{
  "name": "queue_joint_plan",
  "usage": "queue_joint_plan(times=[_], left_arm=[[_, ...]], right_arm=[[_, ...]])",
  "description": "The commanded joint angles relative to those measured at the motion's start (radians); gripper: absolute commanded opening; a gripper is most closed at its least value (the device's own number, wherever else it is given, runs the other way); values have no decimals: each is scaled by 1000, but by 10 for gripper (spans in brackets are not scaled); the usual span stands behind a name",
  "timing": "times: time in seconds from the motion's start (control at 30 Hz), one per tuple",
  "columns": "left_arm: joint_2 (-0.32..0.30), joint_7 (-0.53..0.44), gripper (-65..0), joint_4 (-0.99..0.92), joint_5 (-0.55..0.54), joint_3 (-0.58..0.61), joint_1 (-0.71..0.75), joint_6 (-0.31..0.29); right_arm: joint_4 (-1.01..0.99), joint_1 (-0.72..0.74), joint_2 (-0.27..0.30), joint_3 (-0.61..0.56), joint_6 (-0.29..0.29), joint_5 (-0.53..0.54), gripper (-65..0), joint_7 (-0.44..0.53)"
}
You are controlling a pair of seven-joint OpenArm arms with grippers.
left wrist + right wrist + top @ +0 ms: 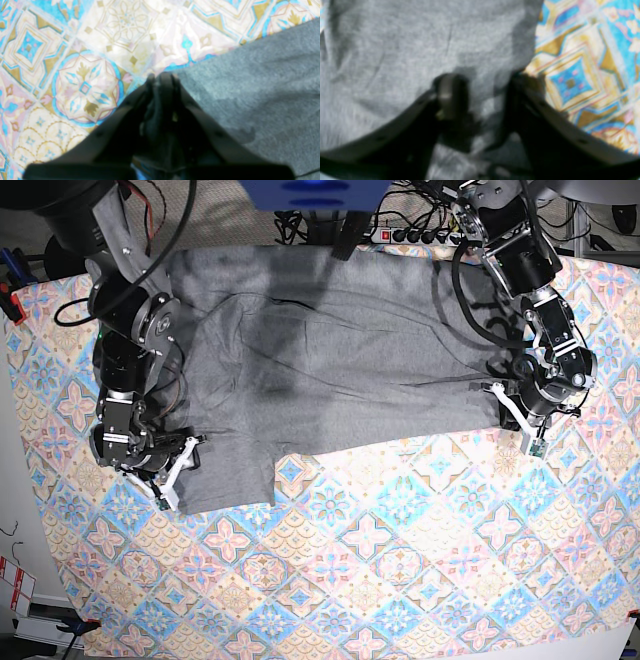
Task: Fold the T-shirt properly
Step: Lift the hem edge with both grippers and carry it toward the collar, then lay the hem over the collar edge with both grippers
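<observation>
The grey T-shirt (330, 370) lies spread across the far half of the patterned tablecloth (380, 560). In the base view my right gripper (172, 476) is at the shirt's lower-left corner. Up close, the right gripper (487, 87) is open, its two fingers (451, 95) standing apart with grey fabric (395, 50) bunched between them at the shirt's edge. On the shirt's right edge sits my left gripper (525, 425). Seen from the wrist, my left gripper (162, 76) is shut at the corner of the grey cloth (262, 87), with a dark fold of fabric between the fingers.
A power strip (415, 237) and cables lie behind the table's far edge, beside a blue block (315, 192). A red clamp (12, 302) grips the left table edge. The tablecloth's near half (350, 600) bears no objects.
</observation>
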Motion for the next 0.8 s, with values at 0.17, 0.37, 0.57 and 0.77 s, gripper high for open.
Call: queue_joint_plan(times=[0.17, 0.37, 0.57, 0.77], left_arm=[[-16, -20, -650, 19, -9, 0, -4, 5], [-16, -21, -650, 25, 51, 28, -11, 5], [11, -20, -650, 183, 80, 88, -8, 5], [18, 53, -650, 245, 77, 135, 1, 5]], right_arm=[[22, 32, 4, -5, 4, 7, -616, 5], [85, 19, 4, -3, 4, 7, -619, 5], [416, -123, -7, -3, 4, 8, -620, -87], [674, -208, -24, -34, 5, 8, -620, -267]])
